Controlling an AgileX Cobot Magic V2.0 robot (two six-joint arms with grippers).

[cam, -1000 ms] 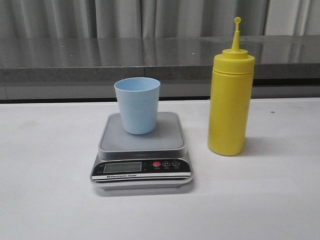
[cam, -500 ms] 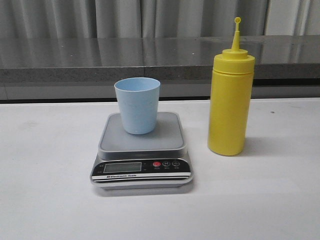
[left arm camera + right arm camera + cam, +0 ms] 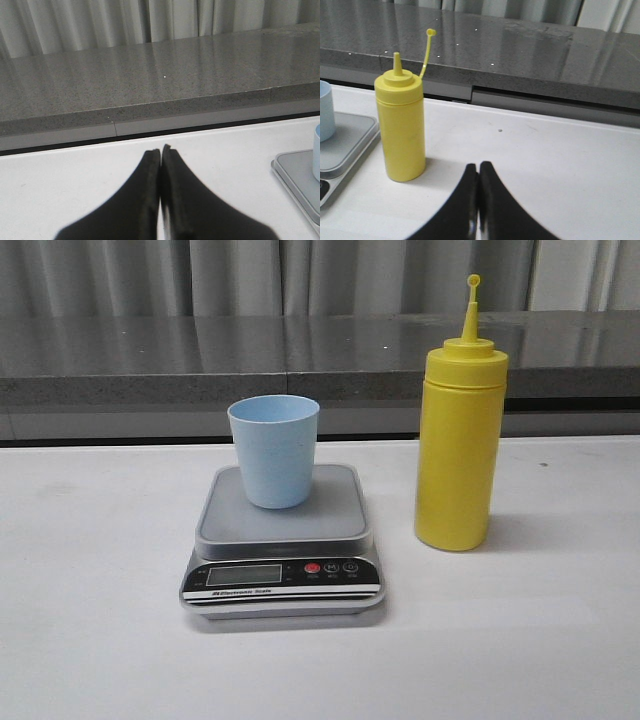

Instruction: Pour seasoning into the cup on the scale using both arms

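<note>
On scale [image 3: 283, 530], cup [image 3: 273, 451] unmoved, seasoning [image 3: 458, 445] unmoved

only the fingers of each arm show, in the wrist views. the left gripper [image 3: 160, 150] has two matte black fingers, broad at the base and tapering to blunt tips. the right gripper [image 3: 478, 167] looks alike, with slightly glossy inner edges.

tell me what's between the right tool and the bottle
Nothing: in the right wrist view only bare white table separates the shut right tool from the yellow bottle, which stands upright beside the scale.
</note>
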